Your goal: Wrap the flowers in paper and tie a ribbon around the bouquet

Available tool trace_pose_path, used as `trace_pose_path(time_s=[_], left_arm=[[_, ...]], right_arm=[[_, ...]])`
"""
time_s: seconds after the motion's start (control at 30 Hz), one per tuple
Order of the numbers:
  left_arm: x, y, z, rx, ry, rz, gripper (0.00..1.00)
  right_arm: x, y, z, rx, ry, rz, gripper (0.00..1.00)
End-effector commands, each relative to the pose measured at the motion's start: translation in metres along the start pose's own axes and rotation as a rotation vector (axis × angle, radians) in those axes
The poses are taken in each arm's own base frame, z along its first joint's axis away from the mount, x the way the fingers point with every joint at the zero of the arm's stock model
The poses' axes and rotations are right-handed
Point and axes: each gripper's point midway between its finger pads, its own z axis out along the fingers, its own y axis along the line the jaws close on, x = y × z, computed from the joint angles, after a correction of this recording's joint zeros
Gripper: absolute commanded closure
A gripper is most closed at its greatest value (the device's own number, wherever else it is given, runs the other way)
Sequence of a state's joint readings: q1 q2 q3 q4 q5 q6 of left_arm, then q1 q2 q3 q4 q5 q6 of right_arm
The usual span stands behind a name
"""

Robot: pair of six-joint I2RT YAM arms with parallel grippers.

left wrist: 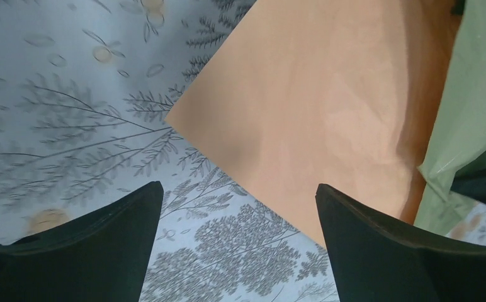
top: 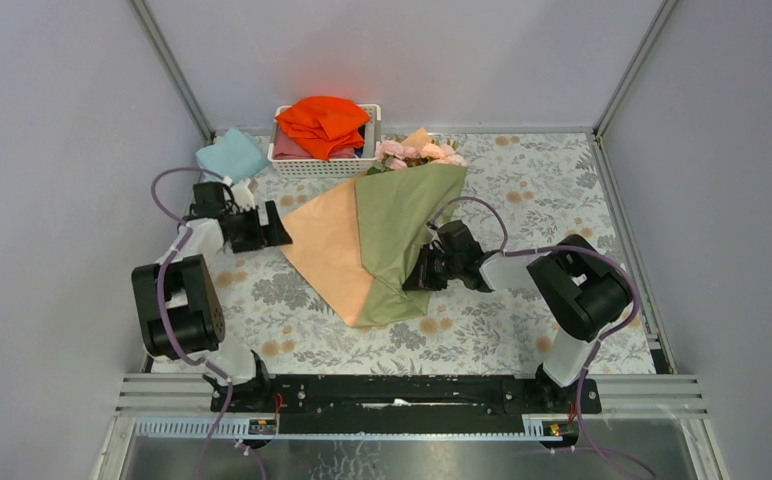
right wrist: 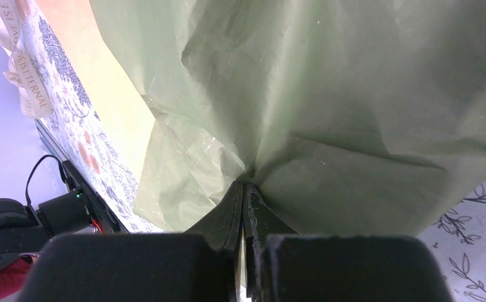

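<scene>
The paper [top: 327, 240] lies mid-table with its peach face up on the left and an olive flap [top: 402, 230] folded over the stems. The flowers [top: 422, 152] show as pink blooms at the far end of this loose bouquet. My right gripper [right wrist: 245, 184] is shut on a pinch of the olive paper [right wrist: 328, 94] at the flap's right edge [top: 417, 275]. My left gripper [left wrist: 238, 187] is open over the tablecloth, just short of the peach corner [left wrist: 316, 107], at the sheet's left edge [top: 280, 228]. A cream lettered ribbon [right wrist: 21, 69] shows at the left edge of the right wrist view.
A white basket [top: 292, 165] with a bright orange cloth [top: 322, 122] stands at the back, close to the blooms. A light-blue folded cloth [top: 232, 155] lies at the back left. The floral tablecloth [top: 522, 200] covers the table between grey walls.
</scene>
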State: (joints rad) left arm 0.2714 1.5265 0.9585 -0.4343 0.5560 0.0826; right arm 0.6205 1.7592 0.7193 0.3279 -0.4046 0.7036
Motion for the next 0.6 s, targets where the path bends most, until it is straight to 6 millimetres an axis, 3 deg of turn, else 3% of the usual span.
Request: trace_pose_path(time_s=[0.0,0.13,0.27,0.4,0.43,0.47,0.5,0.53,0.57], left_arm=[[0.0,0.002,0.029,0.041,-0.016,-0.184,0.01],[0.013,0.017,0.053,0.022,0.024,-0.217,0.02],[0.023,-0.002,0.067,0.136,0.064,-0.215,0.15],[0.017,-0.042,0.058,0.314,0.058,-0.145,0.43],[0.013,-0.05,0.054,0.341,0.046,-0.128,0.6],[0.008,-0.055,0.049,0.357,0.033,-0.114,0.71],[0.002,-0.059,0.043,0.363,0.018,-0.097,0.93],[-0.004,-0.063,0.036,0.368,0.006,-0.083,1.0],[-0.011,-0.068,0.028,0.377,-0.013,-0.063,1.0]], right_arm=[[0.029,-0.044,0.007,0.168,0.078,-0.007,0.97],[0.029,-0.043,0.007,0.159,0.081,-0.008,0.97],[0.03,-0.043,0.007,0.163,0.089,-0.012,0.97],[0.031,-0.044,0.007,0.164,0.092,-0.01,0.97],[0.031,-0.044,0.007,0.163,0.093,-0.01,0.97],[0.032,-0.044,0.008,0.162,0.094,-0.011,0.97],[0.032,-0.044,0.007,0.162,0.095,-0.01,0.97],[0.032,-0.044,0.007,0.159,0.095,-0.011,0.98],[0.032,-0.044,0.007,0.159,0.095,-0.013,0.98]])
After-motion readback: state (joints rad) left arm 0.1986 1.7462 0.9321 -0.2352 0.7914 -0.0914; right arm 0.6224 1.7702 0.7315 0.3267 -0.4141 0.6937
